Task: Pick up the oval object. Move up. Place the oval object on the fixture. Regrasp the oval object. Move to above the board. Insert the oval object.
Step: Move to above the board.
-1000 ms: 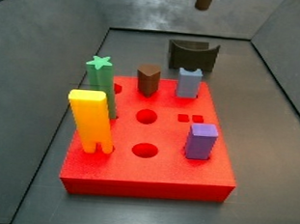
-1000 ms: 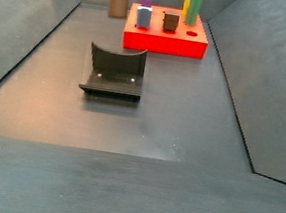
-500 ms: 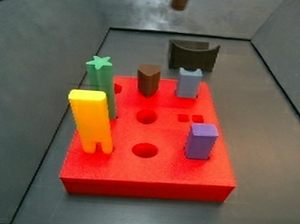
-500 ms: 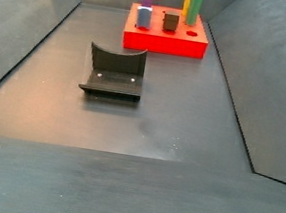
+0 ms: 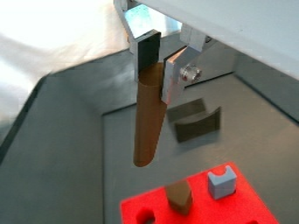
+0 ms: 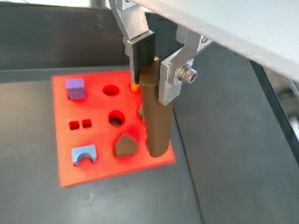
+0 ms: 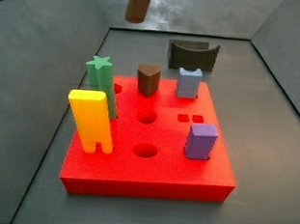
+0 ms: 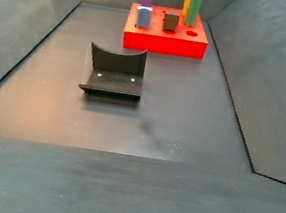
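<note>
My gripper (image 5: 159, 79) (image 6: 155, 93) is shut on the top of the oval object (image 5: 145, 122) (image 6: 153, 131), a long dark-brown rod that hangs upright from the silver fingers. In a wrist view the rod's lower end hangs over the edge of the red board (image 6: 100, 171). In a side view only the rod's lower end (image 7: 139, 4) shows at the top, high above the board (image 7: 148, 179); the gripper itself is out of frame. The fixture (image 7: 193, 56) (image 8: 115, 72) (image 5: 193, 120) stands bare on the floor beyond the board.
On the board stand a yellow peg (image 7: 90, 119), a green star peg (image 7: 99, 75), a short brown peg (image 7: 147, 80), a blue-grey piece (image 7: 190, 82) and a purple block (image 7: 201, 141). Round holes (image 7: 147, 116) lie open mid-board. Grey walls enclose the floor.
The rod has travelled leftward across the top of a side view, from above the fixture toward the board. It has left the frame in the other side view.
</note>
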Robot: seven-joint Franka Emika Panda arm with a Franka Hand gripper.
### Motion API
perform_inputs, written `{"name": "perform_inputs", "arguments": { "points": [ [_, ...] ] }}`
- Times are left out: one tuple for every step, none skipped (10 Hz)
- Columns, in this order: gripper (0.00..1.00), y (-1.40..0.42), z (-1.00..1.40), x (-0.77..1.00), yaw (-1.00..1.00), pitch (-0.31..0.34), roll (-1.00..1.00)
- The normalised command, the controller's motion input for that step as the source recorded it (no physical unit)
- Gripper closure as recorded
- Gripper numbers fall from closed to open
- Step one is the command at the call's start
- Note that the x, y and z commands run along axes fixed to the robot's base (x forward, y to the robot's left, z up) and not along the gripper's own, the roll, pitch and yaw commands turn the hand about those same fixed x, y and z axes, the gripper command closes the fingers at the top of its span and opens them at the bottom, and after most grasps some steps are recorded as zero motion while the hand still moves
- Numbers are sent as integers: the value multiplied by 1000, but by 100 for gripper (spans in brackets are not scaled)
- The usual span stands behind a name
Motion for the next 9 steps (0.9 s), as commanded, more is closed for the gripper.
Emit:
{"name": "perform_inputs", "arguments": {
  "points": [
    [100, -162, 32, -158, 1000, -108, -264],
    [100, -69, 13, -96, 1000, -136, -252],
    [100, -13, 14, -67, 1000, -160, -244],
    [100, 13, -2, -57, 1000, -193, -233],
    [100, 14, -2, -62, 1000, -210, -227],
    [100, 28, 3, -83, 1000, -260, -211],
    [100, 32, -2, -92, 1000, -298, -199],
    [100, 30, 2, -96, 1000, -334, -186],
    [100, 30, 1, -94, 1000, -358, -176]
  ]
}}
